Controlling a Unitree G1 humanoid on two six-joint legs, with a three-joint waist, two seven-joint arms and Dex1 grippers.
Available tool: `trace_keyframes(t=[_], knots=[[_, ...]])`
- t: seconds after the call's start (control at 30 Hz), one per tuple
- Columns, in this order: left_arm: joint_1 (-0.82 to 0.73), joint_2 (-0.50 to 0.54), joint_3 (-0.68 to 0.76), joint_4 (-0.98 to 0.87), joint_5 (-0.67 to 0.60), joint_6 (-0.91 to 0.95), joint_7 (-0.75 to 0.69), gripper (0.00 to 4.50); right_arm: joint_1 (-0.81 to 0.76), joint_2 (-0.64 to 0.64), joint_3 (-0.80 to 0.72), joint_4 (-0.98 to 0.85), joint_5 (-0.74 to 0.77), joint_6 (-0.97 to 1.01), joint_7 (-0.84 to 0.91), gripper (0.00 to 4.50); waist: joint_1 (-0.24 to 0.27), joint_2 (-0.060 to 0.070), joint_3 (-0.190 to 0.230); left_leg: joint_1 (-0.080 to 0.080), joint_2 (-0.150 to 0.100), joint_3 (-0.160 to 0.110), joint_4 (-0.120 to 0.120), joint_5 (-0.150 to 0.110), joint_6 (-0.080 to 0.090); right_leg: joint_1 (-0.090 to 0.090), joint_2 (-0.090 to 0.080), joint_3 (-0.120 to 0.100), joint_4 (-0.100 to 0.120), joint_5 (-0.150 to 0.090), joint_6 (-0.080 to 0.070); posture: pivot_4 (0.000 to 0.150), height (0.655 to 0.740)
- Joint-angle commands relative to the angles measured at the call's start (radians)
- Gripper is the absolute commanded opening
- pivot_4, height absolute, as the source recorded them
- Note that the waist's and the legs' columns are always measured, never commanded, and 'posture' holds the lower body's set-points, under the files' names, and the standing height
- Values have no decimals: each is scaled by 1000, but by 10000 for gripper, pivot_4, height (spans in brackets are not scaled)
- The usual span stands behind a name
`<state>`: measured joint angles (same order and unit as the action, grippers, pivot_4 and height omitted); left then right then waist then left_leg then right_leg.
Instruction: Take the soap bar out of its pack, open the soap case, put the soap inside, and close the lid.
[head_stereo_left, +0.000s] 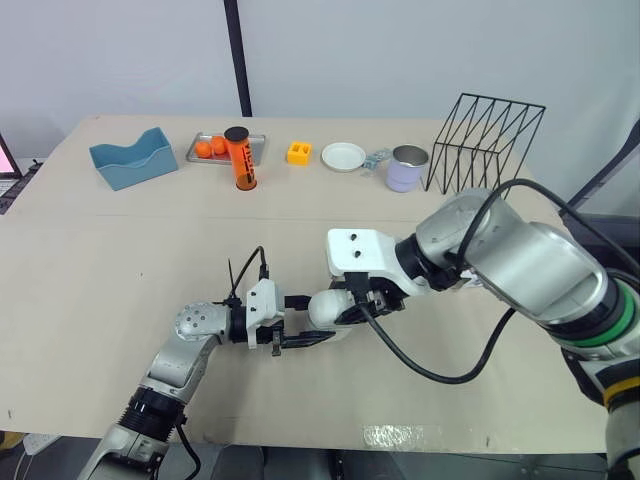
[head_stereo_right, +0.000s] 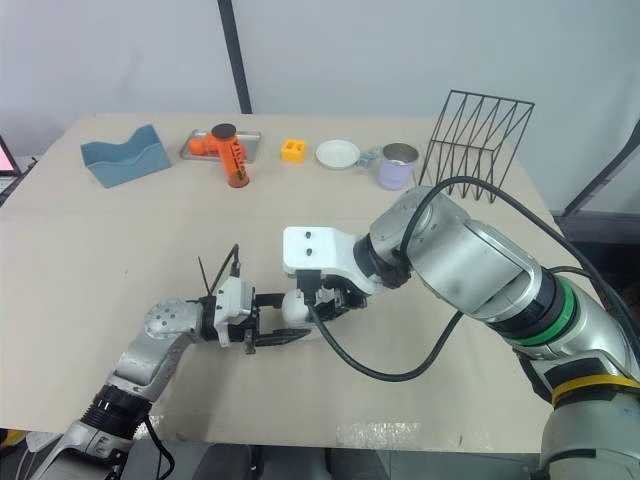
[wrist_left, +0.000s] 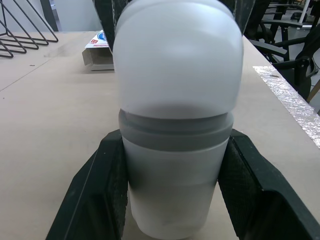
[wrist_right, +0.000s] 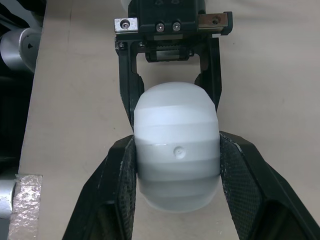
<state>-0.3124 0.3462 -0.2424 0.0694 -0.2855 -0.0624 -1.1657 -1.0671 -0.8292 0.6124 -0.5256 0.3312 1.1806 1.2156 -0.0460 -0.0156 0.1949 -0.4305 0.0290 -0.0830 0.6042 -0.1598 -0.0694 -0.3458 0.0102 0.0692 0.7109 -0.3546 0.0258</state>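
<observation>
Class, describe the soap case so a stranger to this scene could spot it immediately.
On the tan table, look to the near middle, where the left gripper and right gripper meet. The soap case is the rounded white capsule with a seam around it, the only thing either gripper holds.

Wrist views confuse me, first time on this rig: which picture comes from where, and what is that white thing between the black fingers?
It is a humanoid robot with two arms, each ending in two black fingers. The two wide pictures come from its head, looking down on a table. The two close-ups come from cameras on its wrists, looking along the fingers. The white rounded thing is the soap case: the left gripper clamps one end, the right gripper the other. Along the far edge stand a blue tray, a metal tray, an orange tube, a yellow block, a white plate, a lilac cup and a wire rack.
</observation>
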Motion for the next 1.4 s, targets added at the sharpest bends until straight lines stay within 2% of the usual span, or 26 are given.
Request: trace_keyframes(t=[0.03,0.6,0.67,0.8,1.4], knots=[[-19,2,14,20,7,8,28,20187,13,-1,42,-38,41,13,28,18112,0,0,0,0,0,0,0,0,0,0,0,0,0,0,0,1500,7400],[-10,0,12,9,10,15,37,20187,40,14,55,-29,50,45,14,18112,0,0,0,0,0,0,0,0,0,1,0,0,0,0,0,1500,7400],[-8,1,12,7,9,16,36,20187,43,20,51,-20,46,37,10,28678,0,-1,-1,0,0,0,0,0,0,1,0,0,0,0,0,1500,7400],[-11,3,10,6,9,18,36,20187,55,31,46,-7,33,12,-4,44632,0,-1,-1,1,0,0,0,0,0,1,0,0,-1,0,0,1500,7400],[1,3,1,-8,5,35,34,20187,58,-14,8,49,10,-50,-12,44632,0,-1,-1,0,0,0,-1,0,0,1,0,0,-1,0,0,1500,7400]])
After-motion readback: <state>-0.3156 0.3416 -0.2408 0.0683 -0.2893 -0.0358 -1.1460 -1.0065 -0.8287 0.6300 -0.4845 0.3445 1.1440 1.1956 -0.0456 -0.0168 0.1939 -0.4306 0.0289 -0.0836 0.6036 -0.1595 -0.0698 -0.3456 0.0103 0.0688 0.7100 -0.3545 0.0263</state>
